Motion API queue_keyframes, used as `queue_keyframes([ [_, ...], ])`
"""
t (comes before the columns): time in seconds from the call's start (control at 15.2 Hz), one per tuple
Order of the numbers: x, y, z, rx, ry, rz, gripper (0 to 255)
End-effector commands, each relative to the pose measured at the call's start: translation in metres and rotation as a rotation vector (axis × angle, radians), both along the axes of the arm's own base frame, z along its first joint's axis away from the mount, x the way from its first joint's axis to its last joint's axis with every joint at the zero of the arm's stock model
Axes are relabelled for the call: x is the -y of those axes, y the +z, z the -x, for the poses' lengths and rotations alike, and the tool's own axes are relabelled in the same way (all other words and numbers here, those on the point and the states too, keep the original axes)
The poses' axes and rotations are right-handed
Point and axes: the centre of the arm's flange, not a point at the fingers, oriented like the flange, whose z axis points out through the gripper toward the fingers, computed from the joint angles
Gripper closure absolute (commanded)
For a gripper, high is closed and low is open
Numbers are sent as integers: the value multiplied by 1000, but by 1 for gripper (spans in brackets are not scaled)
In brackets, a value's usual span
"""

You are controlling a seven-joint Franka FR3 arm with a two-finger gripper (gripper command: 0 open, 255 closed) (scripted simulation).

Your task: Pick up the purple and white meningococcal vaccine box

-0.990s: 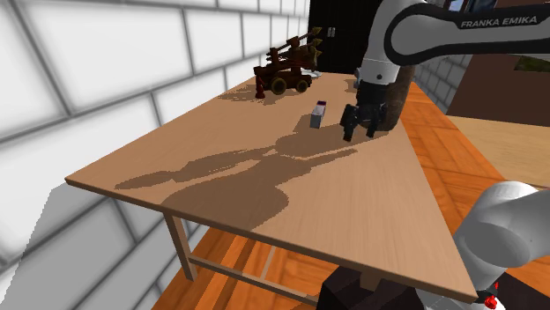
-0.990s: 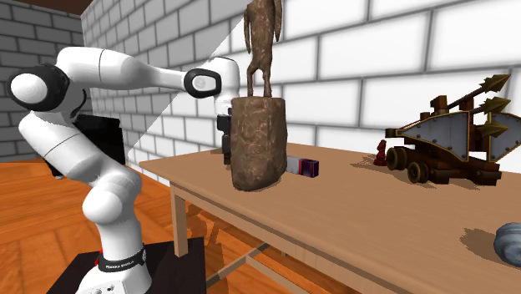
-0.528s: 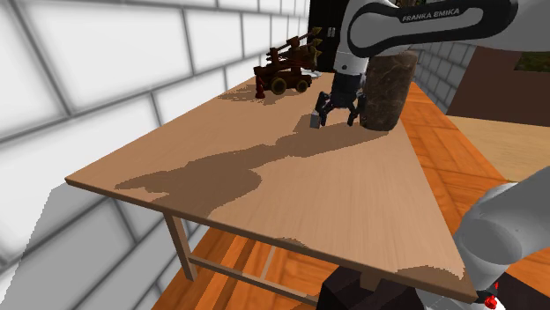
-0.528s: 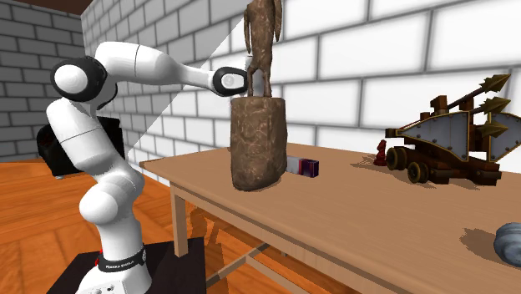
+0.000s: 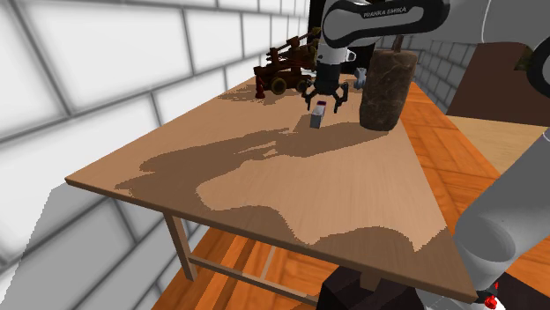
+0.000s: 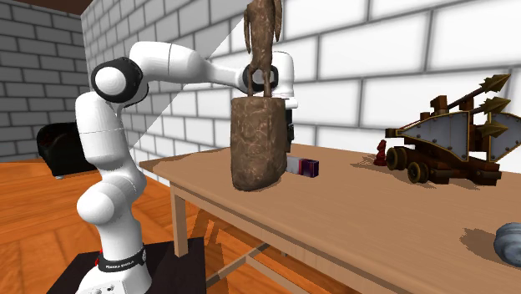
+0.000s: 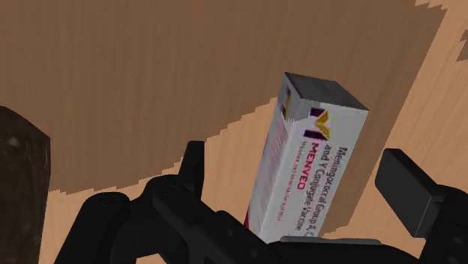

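Two black fingers (image 7: pixel 409 184) of the claw (image 7: pixel 295 161) stand wide apart in the wrist view. The vaccine box (image 7: pixel 307 165) lies lengthwise in the gap between them and touches neither. This close, its white face carries purple lettering and a small gold and purple mark, and its far end is grey. A dark brown edge of the statue (image 7: pixel 19 187) sits off to one side of the claw.

From the shoulder view, the claw points down at the wooden counter (image 5: pixel 264 185) with the box flat on the surface right beneath its tips. The statue's thick brown base is just beside the claw, on the shoulder view's right. A wooden toy siege engine (image 5: pixel 286 69) stands beyond the claw, near the brick wall. The arm's shadow spreads across the counter on the near side of the claw.

The second exterior view looks from across the counter. Here the statue stands in front of the claw, and the box pokes out past the statue's base, showing its dark purple end. This view also takes in a grey rounded lump (image 6: pixel 509 242), well apart from the claw.
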Motion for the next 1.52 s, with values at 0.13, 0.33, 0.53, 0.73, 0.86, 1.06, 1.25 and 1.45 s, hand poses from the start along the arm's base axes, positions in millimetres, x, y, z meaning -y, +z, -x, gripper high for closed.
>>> queue_keyframes([
  [0.13, 20, -2, -32, -2, -119, 9, 0],
  [0.33, 20, -18, -32, -2, -119, 9, 0],
  [0.53, 20, -34, -32, -2, -119, 9, 0],
  [0.73, 20, -36, -32, -2, -119, 9, 255],
  [0.86, 20, -36, -32, -2, -119, 9, 255],
  [1.06, 20, -36, -32, -2, -119, 9, 255],
  [1.25, 20, -36, -32, -2, -119, 9, 255],
  [1.45, 20, -26, -32, -2, -119, 9, 255],
])
